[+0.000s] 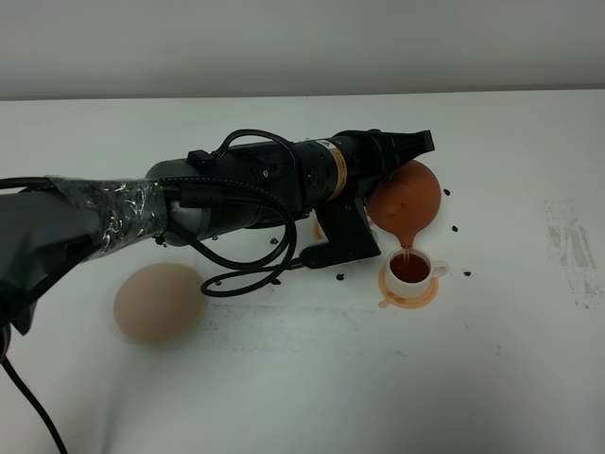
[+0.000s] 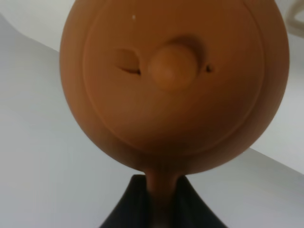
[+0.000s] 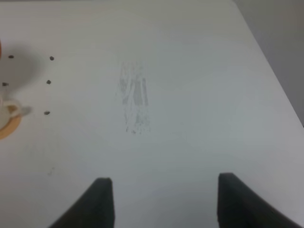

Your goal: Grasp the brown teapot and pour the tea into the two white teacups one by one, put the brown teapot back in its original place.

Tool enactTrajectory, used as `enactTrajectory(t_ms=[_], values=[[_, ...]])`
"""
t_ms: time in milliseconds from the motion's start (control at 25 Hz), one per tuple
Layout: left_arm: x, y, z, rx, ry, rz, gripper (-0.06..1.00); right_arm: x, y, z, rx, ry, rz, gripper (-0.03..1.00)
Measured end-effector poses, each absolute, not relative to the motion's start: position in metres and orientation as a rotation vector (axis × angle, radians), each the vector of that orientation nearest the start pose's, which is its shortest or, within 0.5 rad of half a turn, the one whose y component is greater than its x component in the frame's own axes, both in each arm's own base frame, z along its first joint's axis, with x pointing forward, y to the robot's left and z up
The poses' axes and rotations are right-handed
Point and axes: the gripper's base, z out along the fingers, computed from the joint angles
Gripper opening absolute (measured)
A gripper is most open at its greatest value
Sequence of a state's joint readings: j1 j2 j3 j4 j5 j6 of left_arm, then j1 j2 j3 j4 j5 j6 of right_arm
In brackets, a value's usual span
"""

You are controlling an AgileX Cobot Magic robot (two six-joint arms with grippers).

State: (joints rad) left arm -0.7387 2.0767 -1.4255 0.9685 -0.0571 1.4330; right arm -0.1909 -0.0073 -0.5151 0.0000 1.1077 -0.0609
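The left gripper [image 2: 161,199] is clamped tight on the loop handle of the brown teapot [image 2: 173,80]; in the left wrist view the dark fingers [image 2: 126,206] close in on either side of the narrow clay handle, the fingertips themselves showing at the bottom of the picture. The upper middle of that view is filled by the teapot's lid and knob, so neither the spout nor any cup shows there.

The exterior high view supplies what the wrist view lacks. There the left gripper [image 1: 408,144] reaches in from the left, holding the brown teapot [image 1: 408,197] tilted spout-down above a white teacup [image 1: 414,269]. A thin stream runs from the spout into the cup, which holds dark reddish-brown tea and stands on an orange coaster [image 1: 408,295] right of the table's middle. The arm hides much of the teapot's far side and handle. Just left of the gripper's lower housing, a sliver of orange peeps out from behind the arm; whether it is the second coaster cannot be told, and the second cup is hidden. The round beige plate [image 1: 160,303] lies bare, well apart to the near left.

The right gripper [image 3: 161,199] hovers over the white table [image 3: 190,118] with its two fingers [image 3: 99,202] spread wide and nothing between them. At the edge of the right wrist view only a cut-off part of the white teacup [image 3: 8,110] and orange coaster [image 3: 9,124] shows, with small dark specks [image 3: 48,82] scattered near it and a faint scuffed patch [image 3: 134,99] farther right. This gripper lies outside the exterior high view.
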Motion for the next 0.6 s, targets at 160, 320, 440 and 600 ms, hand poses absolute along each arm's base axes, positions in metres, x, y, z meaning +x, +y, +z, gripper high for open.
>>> enactTrajectory(t_ms=[160, 320, 440, 600], values=[[0.3467, -0.3212, 0.1896, 2.251, -0.031, 0.917, 0.08, -0.0096, 0.0019, 0.2776, 0.135, 2.068, -0.155, 0.47], [0.3463, -0.3216, 0.1895, 2.255, -0.054, 0.925, 0.08, -0.0096, 0.0019, 0.2776, 0.135, 2.068, -0.155, 0.47], [0.3449, -0.3229, 0.1894, 2.259, -0.086, 0.935, 0.08, -0.0096, 0.0019, 0.2776, 0.135, 2.068, -0.155, 0.47], [0.3451, -0.3232, 0.1880, 2.265, -0.105, 0.940, 0.08, -0.0096, 0.0019, 0.2776, 0.135, 2.068, -0.155, 0.47]])
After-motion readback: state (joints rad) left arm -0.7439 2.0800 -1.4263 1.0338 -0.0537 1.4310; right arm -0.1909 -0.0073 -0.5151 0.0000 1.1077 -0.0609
